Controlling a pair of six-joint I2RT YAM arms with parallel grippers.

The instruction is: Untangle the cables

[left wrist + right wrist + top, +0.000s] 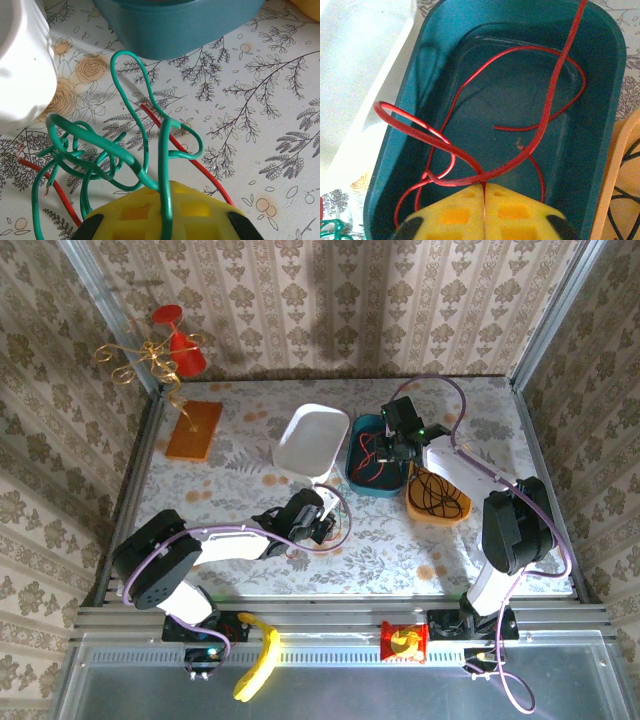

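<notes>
From above, my left pincer (322,524) lies low on the table (240,440) by the white tub (312,440), my right pincer (393,453) over the teal tub (352,450); my left wrist shows pads clamped on the green cable (164,165) looping across the table; my right wrist shows pads pinching the red cable (565,59) coiled in that tub.

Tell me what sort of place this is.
Likely a robot test cell: aluminium frame around the table, left arm and right arm bolted at its near edge, a red snack packet in front.
</notes>
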